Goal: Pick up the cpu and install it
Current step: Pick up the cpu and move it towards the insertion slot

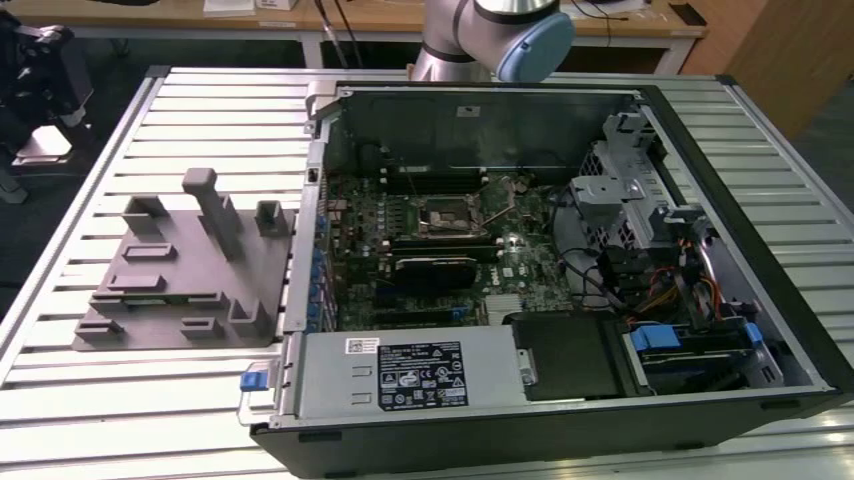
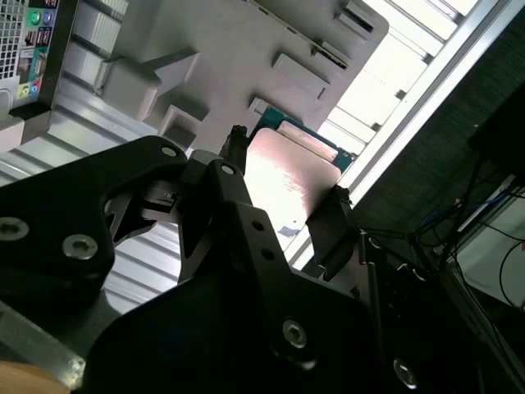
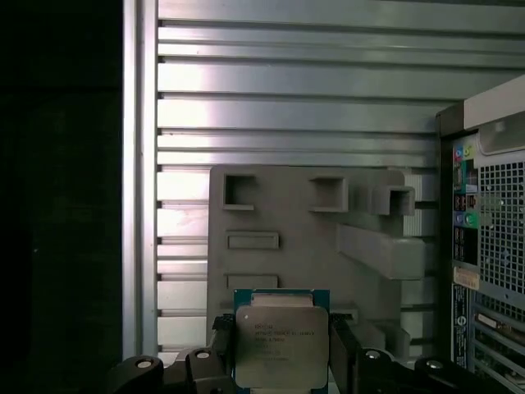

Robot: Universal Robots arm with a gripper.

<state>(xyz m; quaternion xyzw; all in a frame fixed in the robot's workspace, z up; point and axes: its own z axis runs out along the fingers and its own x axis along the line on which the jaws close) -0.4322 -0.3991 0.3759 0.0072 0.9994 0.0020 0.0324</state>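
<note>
On the slatted table an open computer case (image 1: pixel 467 125) lies on its side, with a moulded fixture (image 1: pixel 160 290) flat beside it on the exterior view's left. In the case, the motherboard (image 1: pixel 527 265) carries the socket (image 1: pixel 445 215) near its middle. The power supply (image 1: pixel 407 375) lies along the near wall. The drive cage (image 1: pixel 621 200) is on the exterior view's right. The robot arm (image 1: pixel 494 30) stands behind the case. The cpu (image 3: pixel 281 349) sits between the 2 fingers of the pincer (image 3: pixel 281 336).

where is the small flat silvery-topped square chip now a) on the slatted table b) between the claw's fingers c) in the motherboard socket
b: in both wrist views the black claw grips the small flat silvery-topped square cpu by two opposite edges.
</note>
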